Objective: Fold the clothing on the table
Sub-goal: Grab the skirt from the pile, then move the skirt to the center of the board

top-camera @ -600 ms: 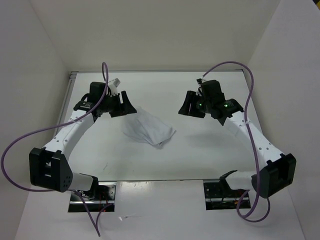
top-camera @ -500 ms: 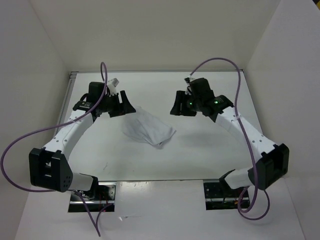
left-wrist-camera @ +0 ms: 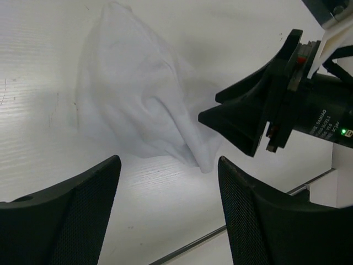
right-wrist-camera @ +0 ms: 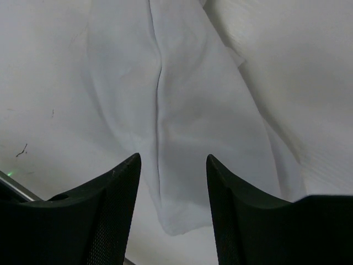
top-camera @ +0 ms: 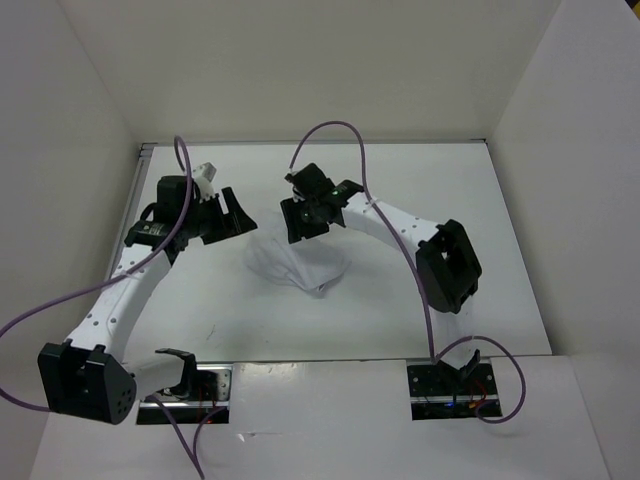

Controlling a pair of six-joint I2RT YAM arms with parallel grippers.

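The clothing (top-camera: 300, 264) is a small crumpled white cloth lying flat near the middle of the table (top-camera: 420, 285). My right gripper (top-camera: 308, 222) hovers open over its far edge. In the right wrist view, the cloth (right-wrist-camera: 182, 127) fills the gap between the spread jaws of that gripper (right-wrist-camera: 173, 160), with a long crease down it. My left gripper (top-camera: 236, 212) stands open just left of the cloth, apart from it. In the left wrist view the left gripper (left-wrist-camera: 168, 165) has bare table between its jaws, the cloth (left-wrist-camera: 138, 99) lies ahead, and the right gripper (left-wrist-camera: 256, 118) hangs beside the cloth's corner.
White upright walls (top-camera: 90, 110) enclose the table on the left, back and right. A metal strip (top-camera: 142, 152) runs along the far-left edge. Purple cables (top-camera: 335, 130) arch over both arms. The arm bases and mounting plates (top-camera: 445, 385) sit at the near edge.
The right arm has swung far left across the table and now hovers over the clothing. The left arm has shifted a little left. The clothing has not moved.
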